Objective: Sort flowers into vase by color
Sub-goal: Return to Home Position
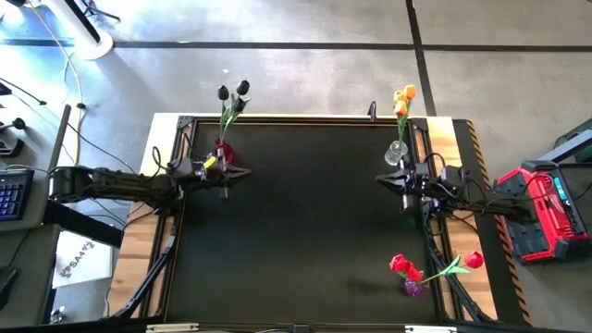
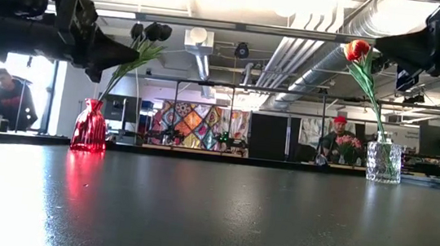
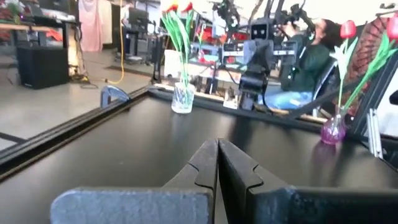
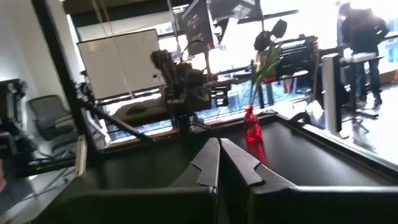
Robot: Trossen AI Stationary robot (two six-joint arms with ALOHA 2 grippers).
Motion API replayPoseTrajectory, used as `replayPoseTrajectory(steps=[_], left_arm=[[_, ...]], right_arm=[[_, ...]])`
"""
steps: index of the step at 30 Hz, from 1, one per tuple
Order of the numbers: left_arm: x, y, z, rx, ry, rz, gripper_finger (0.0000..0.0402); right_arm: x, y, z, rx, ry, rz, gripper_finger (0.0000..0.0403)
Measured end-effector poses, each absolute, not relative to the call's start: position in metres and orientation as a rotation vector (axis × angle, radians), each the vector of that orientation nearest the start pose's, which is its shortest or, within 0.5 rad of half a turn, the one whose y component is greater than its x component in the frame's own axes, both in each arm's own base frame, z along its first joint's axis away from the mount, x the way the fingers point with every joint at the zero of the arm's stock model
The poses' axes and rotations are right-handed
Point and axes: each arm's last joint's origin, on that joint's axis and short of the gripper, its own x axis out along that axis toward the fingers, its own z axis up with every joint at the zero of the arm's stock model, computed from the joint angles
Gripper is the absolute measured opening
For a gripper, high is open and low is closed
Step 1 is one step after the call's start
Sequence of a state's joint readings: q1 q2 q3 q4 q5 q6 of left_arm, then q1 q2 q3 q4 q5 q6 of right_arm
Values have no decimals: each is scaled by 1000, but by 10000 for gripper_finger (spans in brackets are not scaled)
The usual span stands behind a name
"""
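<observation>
The table carries no loose stem that I can see, so I judge the sorting finished. My left gripper hangs over the table's left side just beside the red vase, fingers pressed together on nothing. The right gripper hangs over the right side by the clear vase, likewise pressed together and bare. The black tulips stand in the red vase at the far left, the orange tulips in the clear vase at the far right, and the red tulips in the purple vase at the near right. All that looks left is bringing both arms home.
</observation>
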State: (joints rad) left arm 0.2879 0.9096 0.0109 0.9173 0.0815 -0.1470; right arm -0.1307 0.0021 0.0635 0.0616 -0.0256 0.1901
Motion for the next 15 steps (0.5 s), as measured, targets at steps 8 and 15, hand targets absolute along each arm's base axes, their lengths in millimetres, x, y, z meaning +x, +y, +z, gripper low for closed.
replayPoseTrajectory(steps=[8, 15], left_arm=[[139, 52, 164, -109, -51, 222, 0], [133, 60, 164, -118, -36, 248, 0]], right_arm=[[93, -12, 188, 170, -171, -116, 0], [94, -14, 190, 166, -256, -155, 0]])
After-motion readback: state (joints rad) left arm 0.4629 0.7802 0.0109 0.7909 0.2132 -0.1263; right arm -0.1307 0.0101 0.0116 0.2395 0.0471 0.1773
